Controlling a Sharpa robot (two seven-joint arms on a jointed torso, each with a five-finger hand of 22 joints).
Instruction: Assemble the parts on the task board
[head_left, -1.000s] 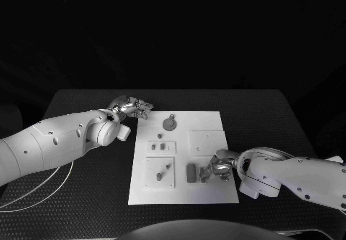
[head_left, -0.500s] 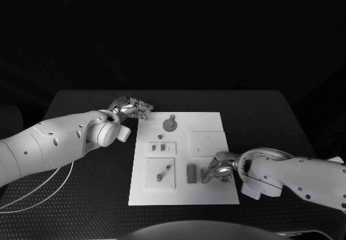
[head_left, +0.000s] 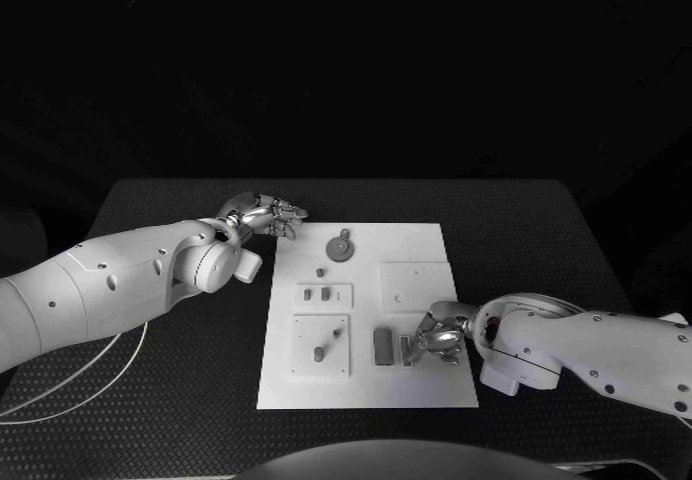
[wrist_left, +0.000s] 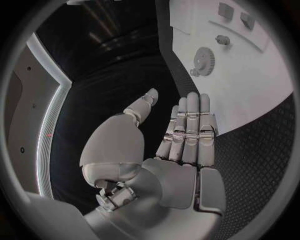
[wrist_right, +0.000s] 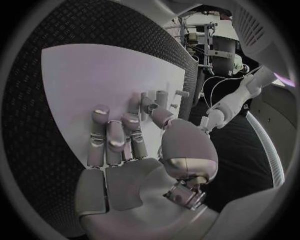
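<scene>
White task board (head_left: 418, 385), one, flat at the middle of my black table (head_left: 173, 420). Grey parts on it, as far as I can count from my head view: one round gear-like disc (head_left: 339, 249) near the far edge; one small peg (head_left: 320, 271) just beside it; two short pieces (head_left: 325, 293) side by side in a small raised panel; one peg (head_left: 319, 353) and one thin pin (head_left: 338, 331) in the larger raised panel nearest my left; one upright dark block (head_left: 382, 346) toward the near middle; one plain square panel (head_left: 415, 279) carrying a tiny stud. My left hand (head_left: 264, 216), one, sits off the board at its far left corner; its wrist view (wrist_left: 181, 135) shows flat palm, fingers straight and side by side, thumb out, nothing held, the gear-like disc (wrist_left: 203, 58) lying beyond the fingertips. My right hand (head_left: 437, 337), one, rests over the board's near right area, just beside the dark block; its wrist view (wrist_right: 119, 140) shows fingers bent down toward the white surface with one narrow block (wrist_right: 153, 100) at the fingertips. Whether it grips the block, I cannot tell.
</scene>
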